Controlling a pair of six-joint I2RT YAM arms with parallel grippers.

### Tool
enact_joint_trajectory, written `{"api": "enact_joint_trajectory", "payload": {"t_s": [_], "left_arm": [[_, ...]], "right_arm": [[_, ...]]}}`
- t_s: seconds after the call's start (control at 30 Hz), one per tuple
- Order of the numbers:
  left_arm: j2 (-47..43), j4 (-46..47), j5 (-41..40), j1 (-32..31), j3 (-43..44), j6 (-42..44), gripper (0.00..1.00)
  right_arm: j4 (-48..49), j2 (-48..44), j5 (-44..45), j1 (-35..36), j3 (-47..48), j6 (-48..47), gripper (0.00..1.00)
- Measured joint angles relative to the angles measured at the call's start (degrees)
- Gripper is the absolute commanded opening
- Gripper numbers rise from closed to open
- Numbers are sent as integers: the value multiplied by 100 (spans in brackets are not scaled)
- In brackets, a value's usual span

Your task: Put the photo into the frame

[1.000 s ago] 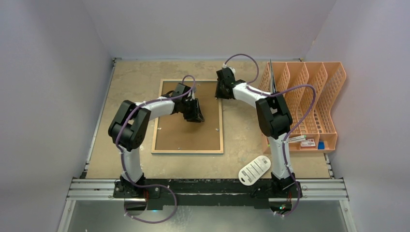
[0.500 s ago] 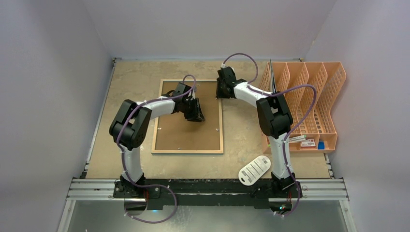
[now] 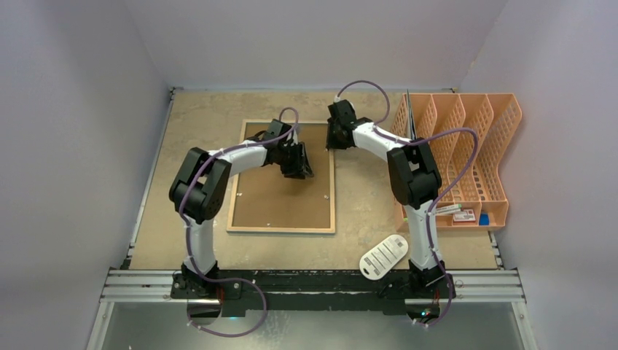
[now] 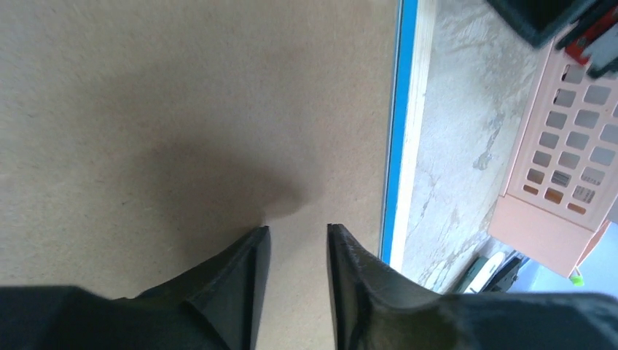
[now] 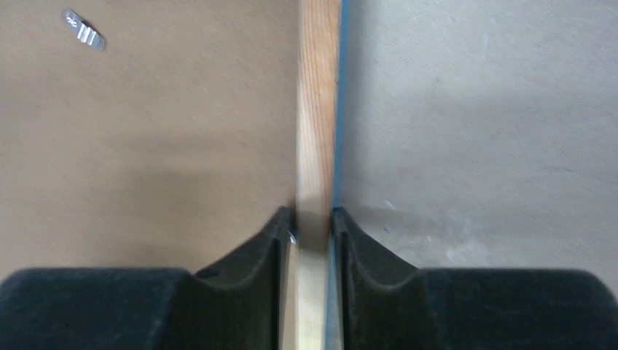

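The frame (image 3: 280, 229) lies face down on the table, its light wood back up, with the brown backing board (image 3: 277, 204) lying in it. The photo is not in view. My left gripper (image 3: 299, 169) hovers close over the board near the frame's right side. Its jaws are a little apart with nothing between them (image 4: 297, 230). The frame's blue-and-wood right rail (image 4: 404, 131) runs just beside it. My right gripper (image 3: 331, 142) is shut on that right rail near the far corner. In the right wrist view (image 5: 315, 213) both fingers press the wooden rail (image 5: 317, 87).
An orange file organizer (image 3: 466, 146) stands at the right and also shows in the left wrist view (image 4: 561, 146). A white tag (image 3: 384, 255) lies near the right arm's base. A small metal tab (image 5: 84, 29) sits on the backing board (image 5: 146, 131).
My left gripper has moved a little to the right and farther back over the backing board, toward the frame's right rail. The right gripper has stayed on the rail.
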Motion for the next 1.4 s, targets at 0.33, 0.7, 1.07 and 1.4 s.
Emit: {"api": "enact_joint_trajectory", "payload": {"t_s": [0.33,0.7,1.07,1.4], "left_arm": [[-693,-739,-1727,1025,179,730,73],[-1429,-997,-2785,1740,-778,986,74],[-1429,-970,-2332,2363,-907,986,62],[-1462,-809,-1620,2472,-1180,988,53]], "right_arm": [[-905,-48,42,59,481,295,52],[-911,-44,17,63,640,367,63],[-116,-44,146,63,632,-317,64],[1163,662,-457,63,2146,-2284,76]]}}
